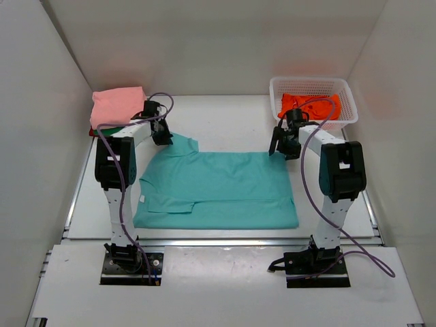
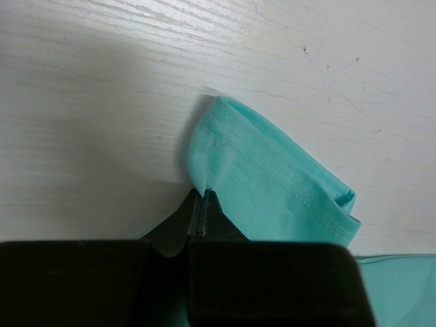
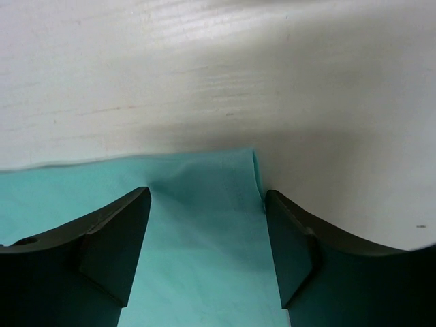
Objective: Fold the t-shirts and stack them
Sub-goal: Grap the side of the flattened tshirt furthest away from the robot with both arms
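Basket: a white mesh basket (image 1: 347,102) stands at the far right corner of the tabletop (image 1: 225,116).
Basket contents: a crumpled orange t-shirt (image 1: 310,106), heaped loosely.
Folded pile: a folded pink t-shirt (image 1: 117,105) lies at the far left corner. Green and red edges show under it.
Teal t-shirt (image 1: 218,187): spread flat in the middle of the tabletop, nearer the near edge. Its near strip is folded over, and a small white tag shows at its left side.
Sleeve: the far left sleeve (image 2: 272,174) is bunched into a rounded fold with a stitched hem.
Left tool (image 2: 201,204): fingers together, clamped on the edge of that sleeve.
Right tool (image 3: 208,204): fingers apart, one on each side of the teal t-shirt's far right corner. I cannot tell whether they touch the cloth.
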Robot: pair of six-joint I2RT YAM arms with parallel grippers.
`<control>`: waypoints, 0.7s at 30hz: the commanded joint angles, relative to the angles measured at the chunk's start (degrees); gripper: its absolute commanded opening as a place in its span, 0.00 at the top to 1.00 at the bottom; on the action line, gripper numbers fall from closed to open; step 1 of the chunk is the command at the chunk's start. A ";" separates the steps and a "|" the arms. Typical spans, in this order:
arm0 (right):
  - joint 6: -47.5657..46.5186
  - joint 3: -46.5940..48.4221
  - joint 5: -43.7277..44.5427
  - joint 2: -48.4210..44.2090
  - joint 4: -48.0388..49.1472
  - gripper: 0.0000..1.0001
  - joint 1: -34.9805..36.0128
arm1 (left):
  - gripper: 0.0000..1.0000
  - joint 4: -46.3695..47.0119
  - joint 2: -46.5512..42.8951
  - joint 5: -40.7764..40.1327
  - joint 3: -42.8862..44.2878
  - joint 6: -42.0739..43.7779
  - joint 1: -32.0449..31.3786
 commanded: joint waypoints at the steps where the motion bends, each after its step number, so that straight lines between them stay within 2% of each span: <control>1: 2.33 2.16 2.68 1.09 3.96 0.35 -0.37 | 1.00 -2.63 -1.59 -0.68 -2.58 0.73 0.86; 4: 3.03 3.57 1.36 2.58 4.31 0.38 -1.34 | 1.00 -2.37 -1.94 -0.07 -3.46 0.56 1.39; 9: 5.06 3.13 -3.38 3.12 4.93 0.55 -2.83 | 1.00 -2.28 -2.38 -0.59 -3.99 0.38 1.91; 11: 6.19 2.61 -4.01 2.59 6.07 0.66 -3.01 | 1.00 -2.28 -2.56 -0.42 -3.99 0.38 1.56; 16: 6.90 0.85 -5.06 1.80 8.35 0.63 -3.63 | 1.00 -2.11 -3.09 -0.16 -4.25 0.12 1.65; 18: 6.73 0.58 -5.67 2.32 8.79 0.84 -4.59 | 1.00 -2.29 -3.61 0.28 -4.43 0.29 1.56; 19: 6.82 0.41 -5.76 1.80 8.97 0.88 -4.50 | 1.00 -2.37 -4.22 0.29 -5.04 0.29 1.56; 20: 6.90 0.40 -5.68 1.71 9.23 0.98 -4.94 | 1.00 -2.46 -4.40 -0.15 -5.13 0.29 1.91; 21: 6.90 0.40 -5.42 1.36 9.15 1.00 -4.94 | 1.00 -2.72 -5.10 0.28 -5.57 0.90 1.92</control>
